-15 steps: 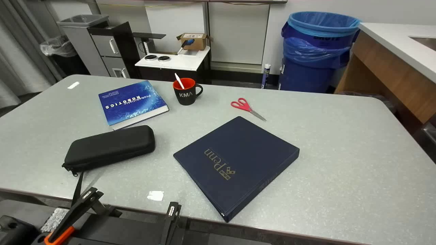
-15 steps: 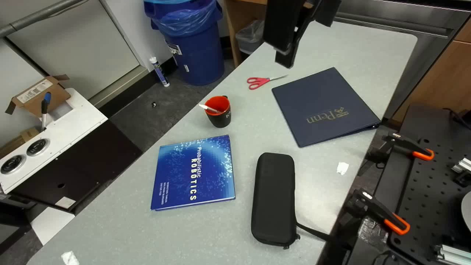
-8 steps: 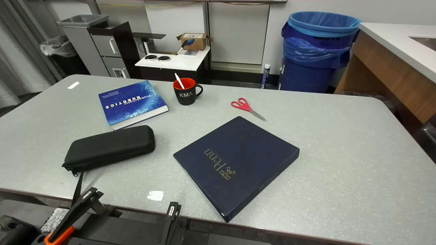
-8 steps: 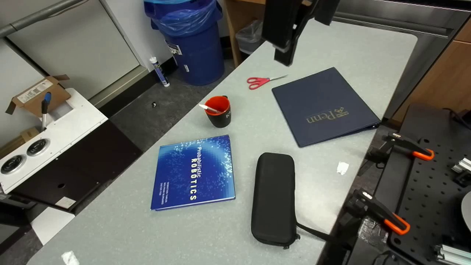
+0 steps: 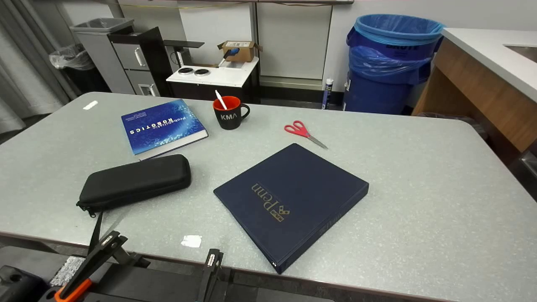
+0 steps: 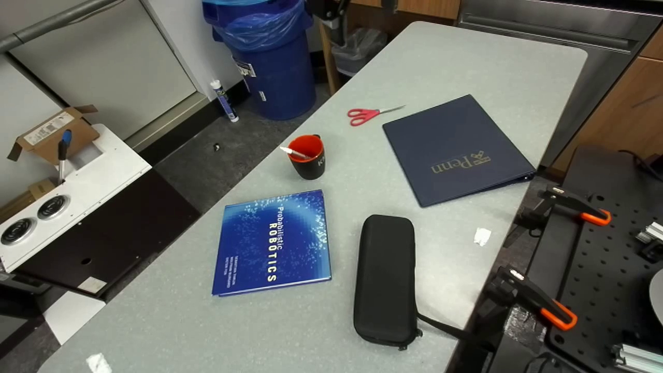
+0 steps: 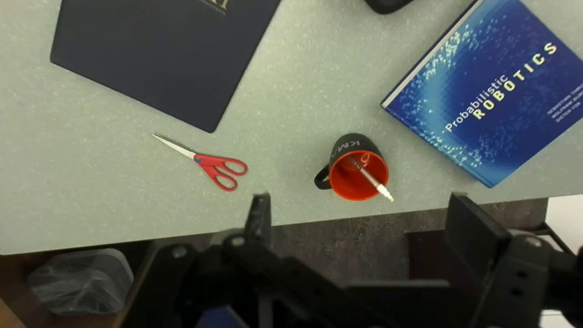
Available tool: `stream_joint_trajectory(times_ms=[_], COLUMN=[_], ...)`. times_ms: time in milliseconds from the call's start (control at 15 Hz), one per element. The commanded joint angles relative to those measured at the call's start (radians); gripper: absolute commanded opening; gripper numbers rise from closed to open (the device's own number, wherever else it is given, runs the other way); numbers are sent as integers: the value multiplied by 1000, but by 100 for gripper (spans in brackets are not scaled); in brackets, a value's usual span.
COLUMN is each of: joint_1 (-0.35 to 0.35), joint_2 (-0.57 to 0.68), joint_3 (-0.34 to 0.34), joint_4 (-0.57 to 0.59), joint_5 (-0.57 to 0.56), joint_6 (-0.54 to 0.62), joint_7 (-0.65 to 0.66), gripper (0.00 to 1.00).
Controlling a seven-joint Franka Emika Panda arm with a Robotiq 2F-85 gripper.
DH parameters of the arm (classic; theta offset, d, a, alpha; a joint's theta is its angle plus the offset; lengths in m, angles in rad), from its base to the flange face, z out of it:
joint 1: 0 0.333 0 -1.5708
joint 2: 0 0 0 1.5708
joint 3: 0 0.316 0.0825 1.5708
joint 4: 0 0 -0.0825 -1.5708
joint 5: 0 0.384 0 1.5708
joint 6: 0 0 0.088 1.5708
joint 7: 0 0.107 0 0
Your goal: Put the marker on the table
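The whitish marker leans in a black mug with a red inside, its upper end above the rim; the marker shows in both exterior views (image 5: 220,100) (image 6: 294,152) and in the wrist view (image 7: 371,178). Its lower end is inside the mug (image 5: 228,117) (image 6: 310,168) (image 7: 360,142). The mug stands on the light-grey table (image 5: 419,188) (image 6: 492,67) (image 7: 296,105) near its far edge. My gripper (image 7: 360,196) is open and empty, above the table's far edge; the marker's tip appears between its fingers but apart from them. One finger shows at the top of an exterior view (image 6: 337,28).
A blue book (image 5: 161,126) lies beside the mug, a black pencil case (image 5: 136,182) nearer the front. Red-handled scissors (image 5: 298,129) and a dark blue binder (image 5: 291,201) lie on the other side. A blue bin (image 5: 377,84) stands behind the table.
In an exterior view my gripper has moved up and to the left, away from above the scissors and binder towards the bin. The marker, mug and other things have not moved.
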Motion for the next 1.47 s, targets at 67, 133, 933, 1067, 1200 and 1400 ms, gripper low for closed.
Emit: stream_joint_trajectory(times_ms=[67, 133, 933, 1067, 1200, 1400], joint_1=[31, 31, 62, 75, 88, 117], joint_2=[222, 160, 593, 700, 793, 909], joint_3=[-41, -48, -101, -111, -107, -105], joint_4=[218, 130, 523, 620, 720, 868], joint_5=[47, 9, -76, -71, -56, -48], joint_6=[-2, 21, -119, -139, -150, -187], joint_7=[0, 2, -24, -70, -139, -181], gripper=[100, 100, 100, 100, 100, 100])
